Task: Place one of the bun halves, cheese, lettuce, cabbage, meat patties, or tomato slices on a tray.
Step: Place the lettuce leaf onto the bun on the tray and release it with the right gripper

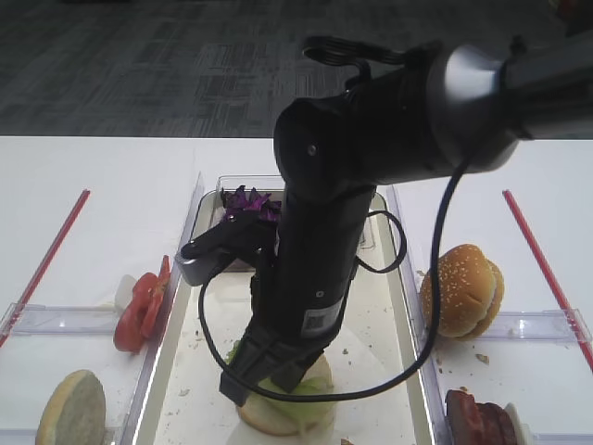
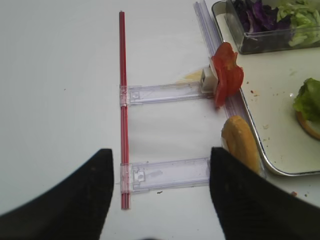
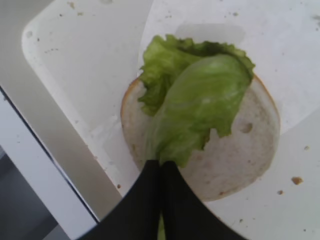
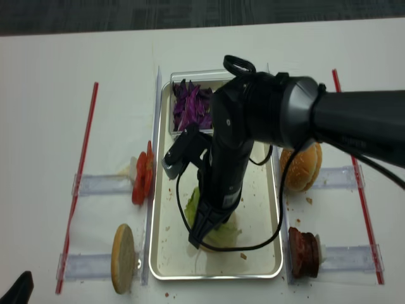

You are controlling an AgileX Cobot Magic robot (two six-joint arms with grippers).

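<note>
Right tool [image 3: 161, 172] pinched on lettuce [image 3: 200, 107] over bun half [image 3: 245, 155].

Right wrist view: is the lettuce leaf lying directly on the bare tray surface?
No. The lettuce lies on a flat-faced bun half, which rests on the tray, with the shut right gripper at the leaf's stem end.
</note>
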